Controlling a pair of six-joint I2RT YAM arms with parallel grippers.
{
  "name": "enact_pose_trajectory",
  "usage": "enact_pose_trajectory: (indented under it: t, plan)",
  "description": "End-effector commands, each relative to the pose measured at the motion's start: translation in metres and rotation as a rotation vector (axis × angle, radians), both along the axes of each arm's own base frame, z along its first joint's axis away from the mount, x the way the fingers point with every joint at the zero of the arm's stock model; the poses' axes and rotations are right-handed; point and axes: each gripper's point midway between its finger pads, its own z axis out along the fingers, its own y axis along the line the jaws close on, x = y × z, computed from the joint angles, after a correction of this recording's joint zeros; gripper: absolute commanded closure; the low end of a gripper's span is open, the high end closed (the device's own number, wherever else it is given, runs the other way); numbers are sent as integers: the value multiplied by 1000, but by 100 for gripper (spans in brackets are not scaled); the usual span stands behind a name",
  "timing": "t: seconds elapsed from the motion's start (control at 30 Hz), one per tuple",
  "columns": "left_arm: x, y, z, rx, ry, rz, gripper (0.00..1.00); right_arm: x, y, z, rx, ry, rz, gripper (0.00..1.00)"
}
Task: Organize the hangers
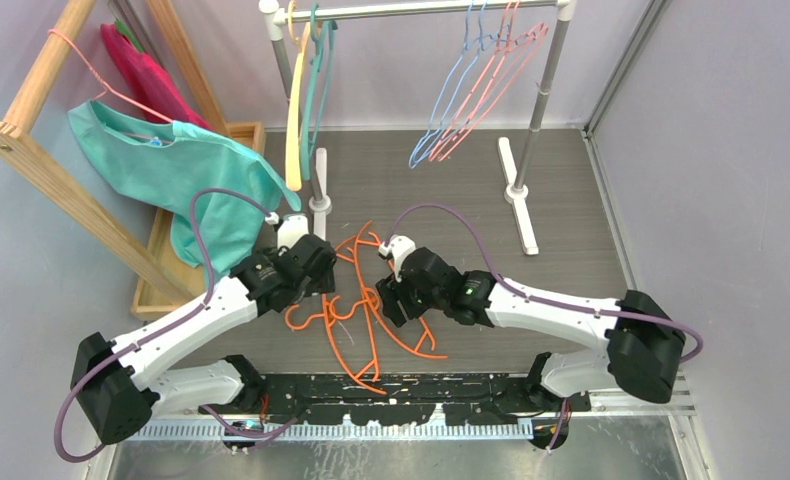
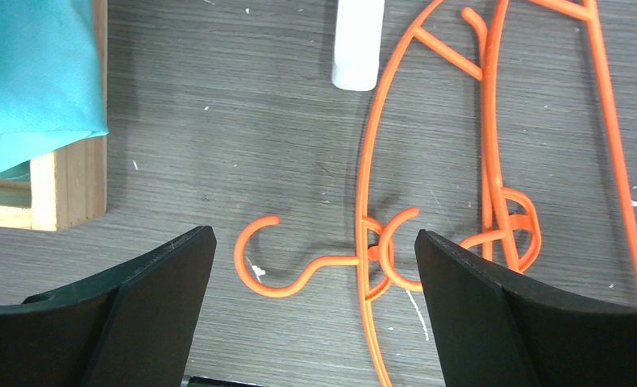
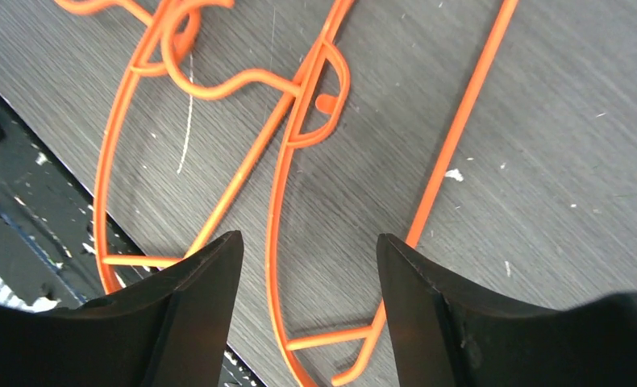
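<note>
Several orange plastic hangers [image 1: 363, 300] lie tangled on the table between my two grippers. My left gripper [image 1: 319, 280] is open just left of the pile; in the left wrist view [image 2: 315, 266] an orange hook [image 2: 255, 270] lies on the table between its fingers. My right gripper [image 1: 389, 300] is open at the pile's right side; in the right wrist view [image 3: 309, 266] it hangs over an orange hanger arm [image 3: 276, 210]. On the rack rod [image 1: 421, 10] hang a tan-yellow hanger [image 1: 293, 130], teal hangers [image 1: 316, 90], light-blue wire hangers [image 1: 441, 110] and pink wire hangers [image 1: 491, 90].
A teal shirt [image 1: 186, 170] hangs on a pink wire hanger from a wooden frame [image 1: 31, 110] at the left, over a wooden tray [image 1: 161, 260]. The rack's white feet [image 1: 519, 195] and post [image 1: 320, 185] stand on the table. Grey walls close in both sides.
</note>
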Motion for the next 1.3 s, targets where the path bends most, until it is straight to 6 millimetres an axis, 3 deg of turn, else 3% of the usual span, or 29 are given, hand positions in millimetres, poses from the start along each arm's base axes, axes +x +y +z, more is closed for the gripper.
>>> enact_pose_trajectory:
  t: [0.0,0.23,0.7,0.8,0.93,0.97,1.1,1.27]
  plan:
    - [-7,5,-12,5,33,-15,2,-7,20,-12,8,-1,53,34]
    - [-8,7,-22,4,39,-8,2,-20,24,-44,-53,40,49,35]
    - [-10,7,-24,-14,36,-17,2,-14,-11,-98,-242,-11,-107,46]
    - [-10,7,-24,-15,37,-17,2,-17,-20,-107,-298,-22,-129,58]
    - [-11,9,-25,-17,31,-12,2,-17,-30,-115,-364,-21,-173,93]
    - [-11,9,-25,-18,32,-14,2,-15,-32,-114,-372,-29,-188,98]
    - [-12,12,-28,-12,36,-9,2,-5,-33,-95,-335,-71,-246,99]
    - [-12,12,-31,-10,36,-7,2,5,-16,-34,-146,-91,-288,99]
